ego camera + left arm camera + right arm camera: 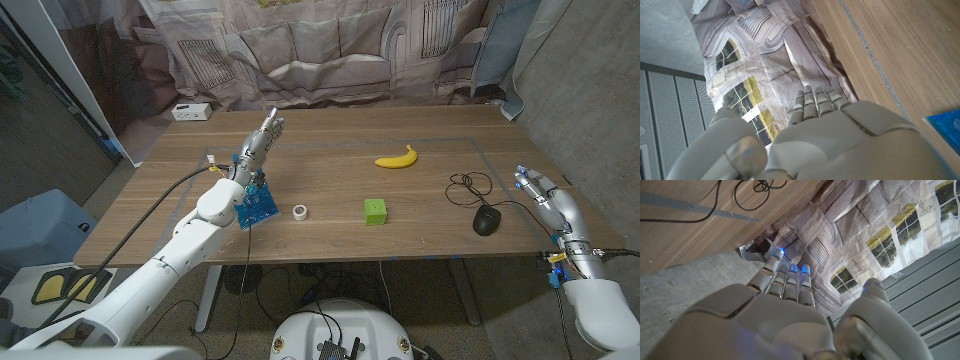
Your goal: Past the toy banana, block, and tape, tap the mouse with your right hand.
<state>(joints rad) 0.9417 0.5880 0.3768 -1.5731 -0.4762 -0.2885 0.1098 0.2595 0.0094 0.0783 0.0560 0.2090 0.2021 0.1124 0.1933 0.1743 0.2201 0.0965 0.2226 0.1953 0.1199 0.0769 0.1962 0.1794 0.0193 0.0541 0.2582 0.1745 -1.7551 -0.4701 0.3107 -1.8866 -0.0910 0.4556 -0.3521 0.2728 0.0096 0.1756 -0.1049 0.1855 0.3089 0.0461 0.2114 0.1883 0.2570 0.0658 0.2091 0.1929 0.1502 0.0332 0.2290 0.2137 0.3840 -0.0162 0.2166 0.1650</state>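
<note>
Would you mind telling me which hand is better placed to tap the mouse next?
The right hand: it hangs open just inside the table's right edge, close to the mouse. The left hand is far across the table, with tape and block between.

One toy banana (397,158) on the table, yellow, just the one. One green block (375,210). One small roll of tape (300,212). One black mouse (486,221), with one looped black cable (468,186) beside it. One blue board (257,206) lying near the left arm. One white box (190,111) at the far corner. And two robot hands: left hand (262,137), right hand (537,186).
</note>
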